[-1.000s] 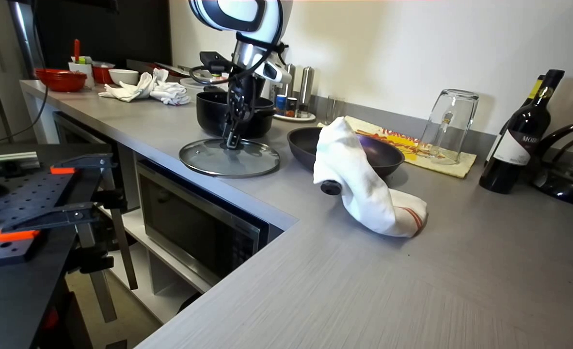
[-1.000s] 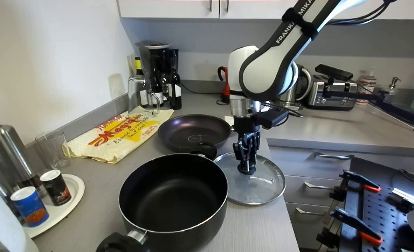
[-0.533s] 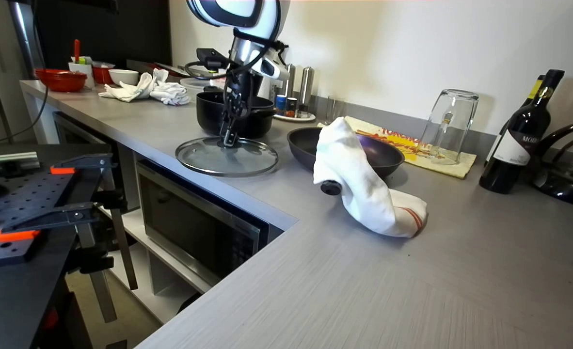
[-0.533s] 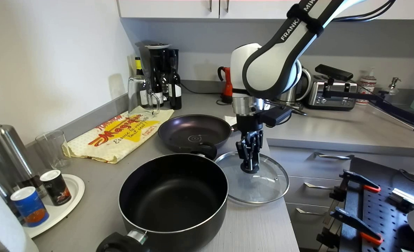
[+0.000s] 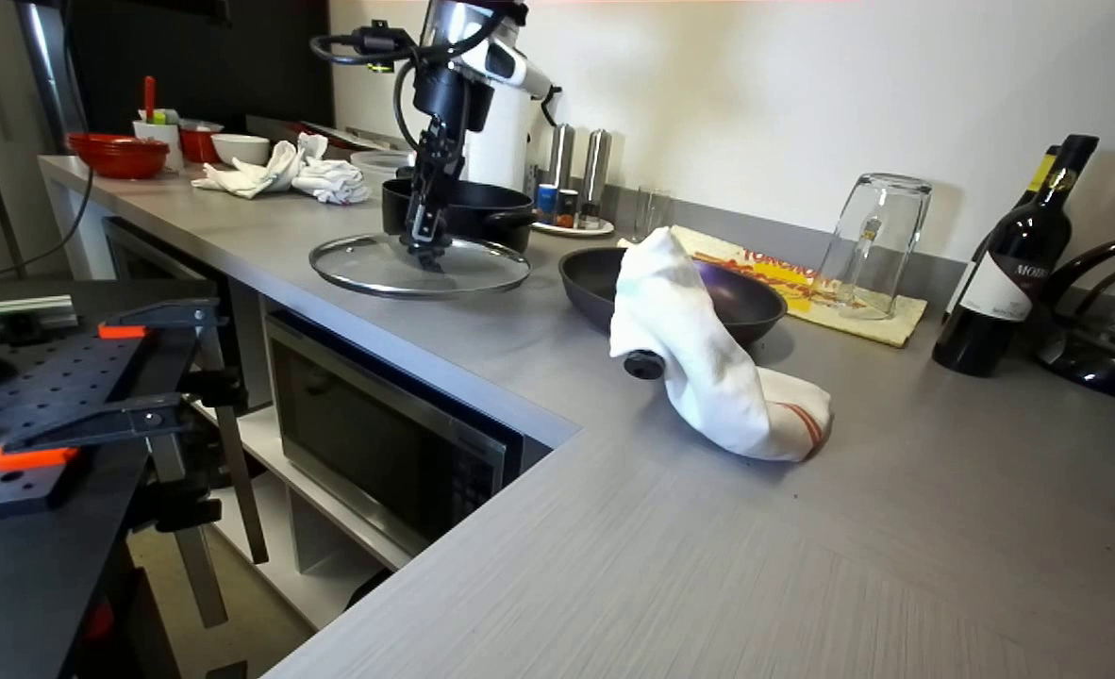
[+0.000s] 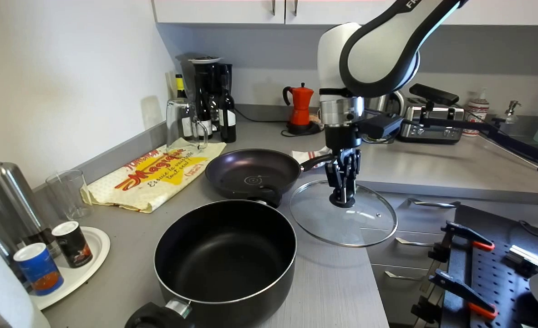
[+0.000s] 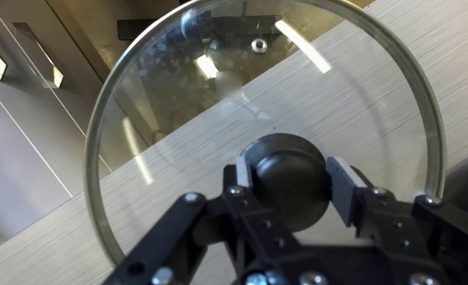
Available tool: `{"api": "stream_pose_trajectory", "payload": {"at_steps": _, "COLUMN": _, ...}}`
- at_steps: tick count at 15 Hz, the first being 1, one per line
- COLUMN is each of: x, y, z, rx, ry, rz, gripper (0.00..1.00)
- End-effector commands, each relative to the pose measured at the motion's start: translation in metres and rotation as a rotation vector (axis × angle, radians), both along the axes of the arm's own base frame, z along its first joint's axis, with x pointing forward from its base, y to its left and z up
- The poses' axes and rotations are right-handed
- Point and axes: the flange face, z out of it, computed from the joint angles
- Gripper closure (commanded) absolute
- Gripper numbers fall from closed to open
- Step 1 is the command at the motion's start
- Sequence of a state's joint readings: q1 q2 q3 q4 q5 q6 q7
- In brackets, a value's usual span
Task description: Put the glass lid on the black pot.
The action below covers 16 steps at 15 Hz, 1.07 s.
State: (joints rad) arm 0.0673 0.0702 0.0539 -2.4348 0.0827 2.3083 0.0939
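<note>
The glass lid [image 5: 482,271] is in the air above the counter, slightly tilted, with its metal rim and black knob. It also shows in an exterior view [image 6: 369,225] beside the black pot, partly past the counter's front edge. My gripper [image 6: 343,197] points down and is shut on the lid's knob. In the wrist view the two finger pads of the gripper [image 7: 287,178] press the knob from both sides, and the lid [image 7: 376,130] spreads around it. The black pot [image 6: 262,298] stands uncovered and empty on the counter; the lid and gripper partly hide it in an exterior view [image 5: 496,207].
A dark frying pan [image 6: 253,171] stands close to the pot and lid, its handle wrapped in a white towel [image 5: 708,368]. A white plate [image 6: 98,248] holds small jars. A glass jug [image 5: 873,245] and wine bottles [image 5: 1010,264] stand along the wall.
The lid has risen from near the counter with my gripper on its knob. It has shifted left in an exterior view and right in an exterior view. The pot has not moved.
</note>
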Motion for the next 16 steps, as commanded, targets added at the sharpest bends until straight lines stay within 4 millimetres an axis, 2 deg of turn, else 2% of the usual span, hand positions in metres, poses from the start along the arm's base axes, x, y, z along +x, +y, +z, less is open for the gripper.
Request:
{"api": "stream_pose_trajectory", "payload": {"at_steps": 1, "x": -0.018, "y": -0.003, "z": 0.041, "rx": -0.031, "ry": -0.040, "rz": -0.012, "gripper": 0.75}}
{"api": "stream_pose_trajectory", "payload": {"at_steps": 8, "x": -0.026, "y": 0.003, "z": 0.084, "rx": -0.066, "ry": -0.081, "rz": 0.007, "gripper": 0.75}}
{"api": "stream_pose_trajectory", "payload": {"at_steps": 12, "x": -0.018, "y": 0.014, "z": 0.096, "rx": -0.076, "ry": -0.075, "rz": 0.032, "gripper": 0.75}}
{"api": "stream_pose_trajectory", "payload": {"at_steps": 16, "x": -0.007, "y": 0.034, "z": 0.103, "rx": -0.103, "ry": -0.063, "rz": 0.069, "gripper": 0.75}}
